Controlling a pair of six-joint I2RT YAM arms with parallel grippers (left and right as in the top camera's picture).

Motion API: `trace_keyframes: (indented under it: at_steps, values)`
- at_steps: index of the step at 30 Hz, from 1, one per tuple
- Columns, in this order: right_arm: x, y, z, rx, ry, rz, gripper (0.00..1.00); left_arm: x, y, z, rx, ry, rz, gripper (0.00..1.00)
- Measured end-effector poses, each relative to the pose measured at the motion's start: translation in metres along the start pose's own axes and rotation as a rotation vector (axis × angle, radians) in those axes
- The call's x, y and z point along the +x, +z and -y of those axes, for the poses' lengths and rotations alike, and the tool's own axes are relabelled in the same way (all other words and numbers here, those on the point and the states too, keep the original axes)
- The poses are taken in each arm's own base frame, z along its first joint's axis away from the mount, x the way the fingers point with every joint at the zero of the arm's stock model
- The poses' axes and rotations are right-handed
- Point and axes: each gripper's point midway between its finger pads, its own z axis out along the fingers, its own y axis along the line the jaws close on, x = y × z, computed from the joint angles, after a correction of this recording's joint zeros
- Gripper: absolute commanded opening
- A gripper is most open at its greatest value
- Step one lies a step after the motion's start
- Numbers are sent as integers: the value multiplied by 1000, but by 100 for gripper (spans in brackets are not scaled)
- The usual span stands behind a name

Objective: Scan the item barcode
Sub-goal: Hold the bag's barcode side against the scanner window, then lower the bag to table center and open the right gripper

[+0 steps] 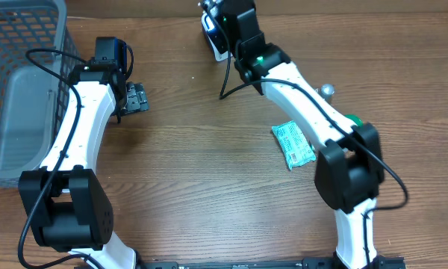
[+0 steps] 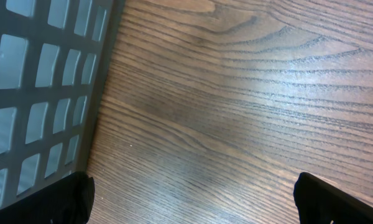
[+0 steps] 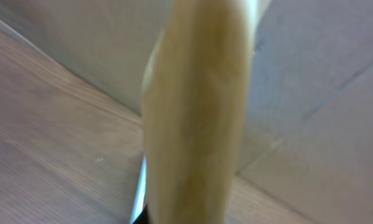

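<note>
Scanning looks under way: the green-and-white flat packet (image 1: 293,144) lies towards the worktop's right edge, right pincer (image 1: 216,27) clenched at the far edge (contents unclear), left pincer (image 1: 137,97) released.

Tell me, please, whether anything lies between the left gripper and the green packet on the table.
Nothing visible does: only bare table lies between the open left gripper and the green packet. The right arm passes on the packet's other side.
</note>
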Motion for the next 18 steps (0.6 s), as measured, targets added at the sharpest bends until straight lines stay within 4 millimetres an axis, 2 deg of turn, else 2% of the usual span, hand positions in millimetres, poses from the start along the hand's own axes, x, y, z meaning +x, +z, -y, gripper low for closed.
trace_keyframes:
  at_steps: [1, 4, 7, 11, 15, 18]
  values:
    - [-2, -13, 1, -18, 42, -26, 4, 0, 0, 0, 0, 0, 0, 99]
    - [6, -29, -3, -49, 104, -99, 4, 0, 0, 0, 0, 0, 0, 99]
    - [36, -44, -18, -123, 177, -245, 4, 0, 0, 0, 0, 0, 0, 99]
    - [88, -72, -53, -282, 257, -497, 4, 0, 0, 0, 0, 0, 0, 100]
    - [127, -119, -89, -477, 342, -752, 4, 0, 0, 0, 0, 0, 0, 99]
    - [144, -153, -105, -574, 386, -905, 4, 0, 0, 0, 0, 0, 0, 100]
